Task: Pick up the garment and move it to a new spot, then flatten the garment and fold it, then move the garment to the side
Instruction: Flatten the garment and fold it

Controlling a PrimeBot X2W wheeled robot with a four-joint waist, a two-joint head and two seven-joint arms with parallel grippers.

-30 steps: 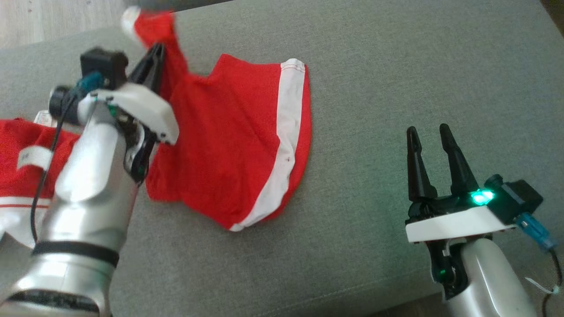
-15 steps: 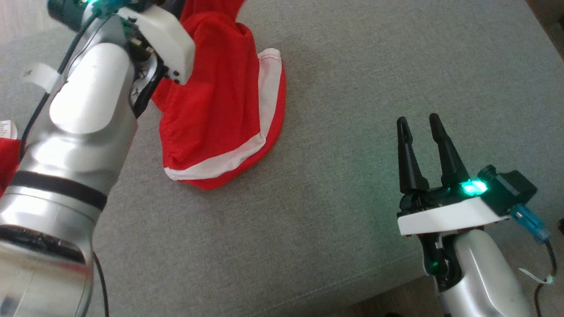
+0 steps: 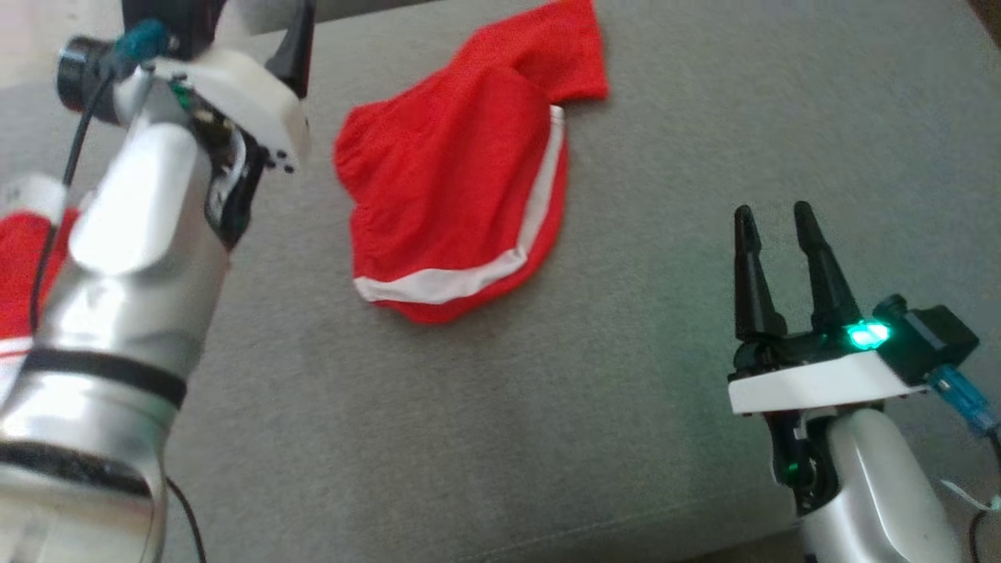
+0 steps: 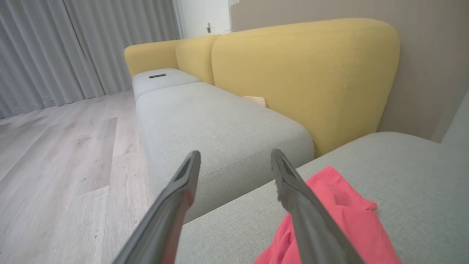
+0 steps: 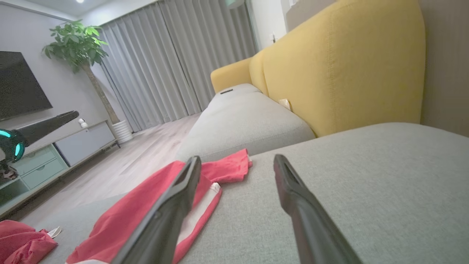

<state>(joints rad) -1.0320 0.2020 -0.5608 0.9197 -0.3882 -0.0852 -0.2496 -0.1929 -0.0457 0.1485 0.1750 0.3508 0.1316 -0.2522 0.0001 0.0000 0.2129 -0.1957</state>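
Observation:
The garment (image 3: pixel 446 180), red shorts with a white stripe, lies crumpled on the grey cushion (image 3: pixel 547 407), touched by neither gripper. My left gripper (image 4: pixel 234 159) hangs above the cushion's far left corner, open, with nothing between its fingers; the garment (image 4: pixel 340 205) lies below and to the right of them. One left finger (image 3: pixel 295 47) pokes up at the top left of the head view. My right gripper (image 3: pixel 774 211) stands open and empty near the cushion's front right, well to the right of the garment (image 5: pixel 146 205).
Another red cloth (image 3: pixel 23 266) with white trim lies at the cushion's left edge, partly behind my left forearm. A yellow sofa back (image 4: pixel 304 73) and a second grey seat (image 4: pixel 220 121) stand beyond the cushion. Wooden floor (image 4: pixel 55 165) lies to the left.
My left gripper has opened and let go of the garment, which has dropped into a heap on the cushion. The head camera has shifted. My right gripper stays open.

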